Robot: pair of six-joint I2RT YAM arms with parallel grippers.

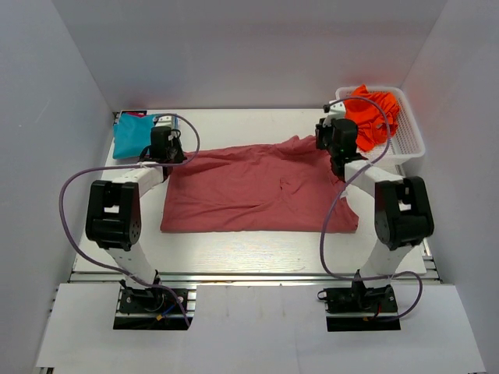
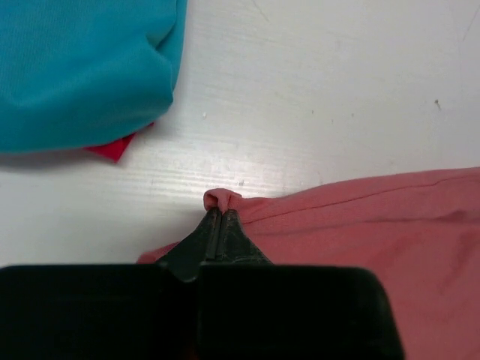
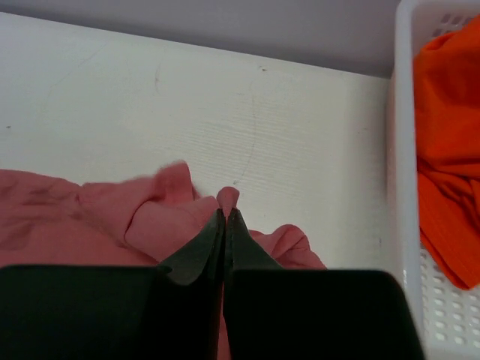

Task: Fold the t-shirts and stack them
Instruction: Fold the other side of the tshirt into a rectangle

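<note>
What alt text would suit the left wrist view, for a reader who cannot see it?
The left end effector, shut, pinches a fold at the edge of the salmon t-shirt on the white table. A teal t-shirt sits at upper left, apart from it, a red scrap peeking from underneath.

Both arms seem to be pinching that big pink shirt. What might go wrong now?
The left fingers and right fingers each pinch only a tiny nub of the salmon shirt, so it may slip free when lifted. The cloth by the right fingers is bunched, so the fold may come out crooked.
</note>
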